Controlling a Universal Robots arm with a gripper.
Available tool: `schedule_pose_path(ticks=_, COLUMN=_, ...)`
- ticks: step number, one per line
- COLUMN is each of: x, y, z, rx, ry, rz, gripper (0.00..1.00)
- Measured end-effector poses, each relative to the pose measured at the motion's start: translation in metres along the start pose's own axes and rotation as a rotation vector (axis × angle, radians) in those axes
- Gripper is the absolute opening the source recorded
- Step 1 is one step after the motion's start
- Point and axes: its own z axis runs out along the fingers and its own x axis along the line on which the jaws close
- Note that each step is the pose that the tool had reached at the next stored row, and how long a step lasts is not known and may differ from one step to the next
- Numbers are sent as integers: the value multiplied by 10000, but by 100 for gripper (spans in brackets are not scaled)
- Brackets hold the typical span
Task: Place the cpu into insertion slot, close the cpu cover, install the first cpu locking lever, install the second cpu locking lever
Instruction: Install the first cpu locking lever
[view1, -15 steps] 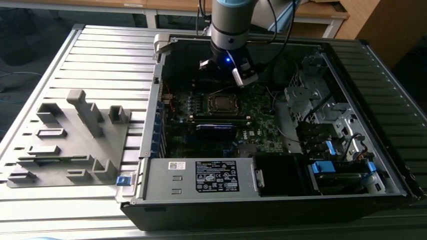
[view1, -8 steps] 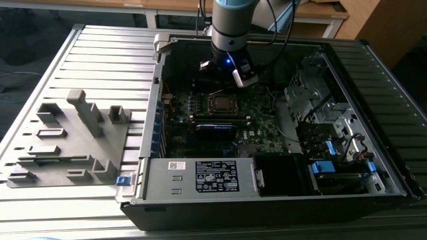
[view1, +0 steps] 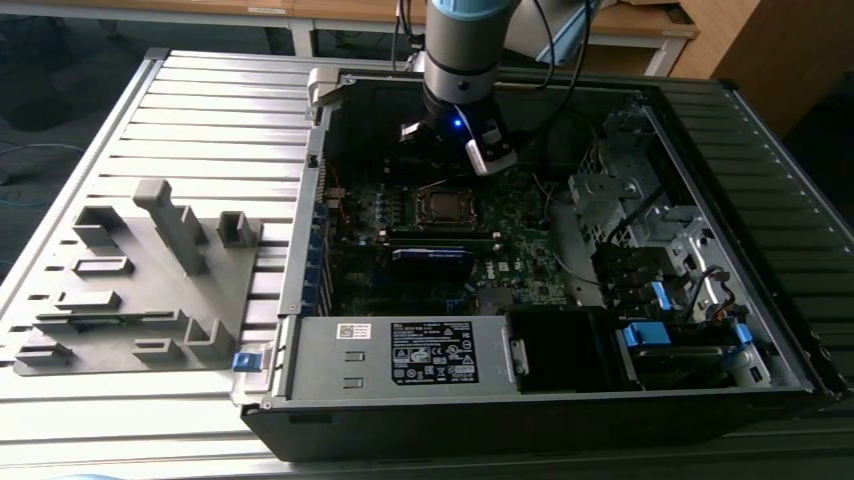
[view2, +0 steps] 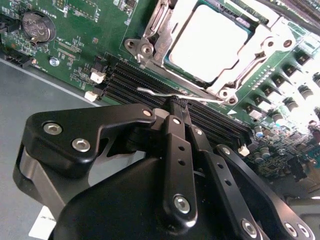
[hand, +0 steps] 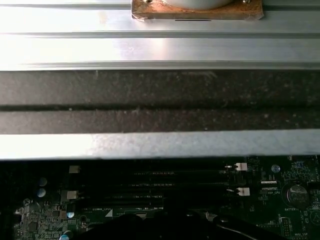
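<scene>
Your gripper (view2: 179, 106), fingers pressed together, meets the loose locking lever (view2: 150, 92) beside the cpu (view2: 207, 42), which sits seated under the cpu cover (view2: 262, 45). If the tips slip, the lever could spring onto the memory slots (view2: 125, 82).

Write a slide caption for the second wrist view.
Gripper at the wire locking lever; cpu seated under its closed cover.

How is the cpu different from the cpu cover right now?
The cpu is a solid square with a plain bright top; the cpu cover is an open frame. The cpu sits in the middle; the cpu cover lies around its edges. Both are silvery metal and lie flat on the motherboard.
</scene>
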Motion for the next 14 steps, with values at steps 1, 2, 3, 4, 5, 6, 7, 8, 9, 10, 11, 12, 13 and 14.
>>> schedule_pose_path(ticks=1, x=0, y=-2, z=5, rx=2, ry=1, rz=0, gripper=11)
schedule_pose_path(ticks=2, x=1, y=-3, z=9, rx=2, ry=1, rz=0, gripper=11)
schedule_pose_path(ticks=3, x=1, y=-3, z=11, rx=3, ry=2, rz=1, gripper=11)
schedule_pose_path(ticks=4, x=1, y=-3, z=11, rx=4, ry=2, rz=1, gripper=11)
schedule_pose_path(ticks=5, x=1, y=-3, z=11, rx=5, ry=3, rz=1, gripper=11)
schedule_pose_path(ticks=6, x=1, y=-5, z=18, rx=2, ry=2, rz=0, gripper=11)
schedule_pose_path(ticks=7, x=1, y=-5, z=21, rx=2, ry=1, rz=0, gripper=11)
schedule_pose_path(ticks=8, x=1, y=-5, z=21, rx=2, ry=1, rz=1, gripper=11)
schedule_pose_path(ticks=9, x=1, y=-5, z=21, rx=2, ry=1, rz=1, gripper=11)
schedule_pose_path(ticks=10, x=1, y=-6, z=22, rx=2, ry=1, rz=1, gripper=11)
schedule_pose_path(ticks=11, x=1, y=-6, z=26, rx=-2, ry=-1, rz=0, gripper=11)
schedule_pose_path(ticks=12, x=1, y=-7, z=31, rx=-2, ry=-1, rz=0, gripper=11)
schedule_pose_path(ticks=13, x=2, y=-9, z=37, rx=1, ry=0, rz=0, gripper=11)
schedule_pose_path(ticks=14, x=2, y=-10, z=41, rx=2, ry=1, rz=0, gripper=11)
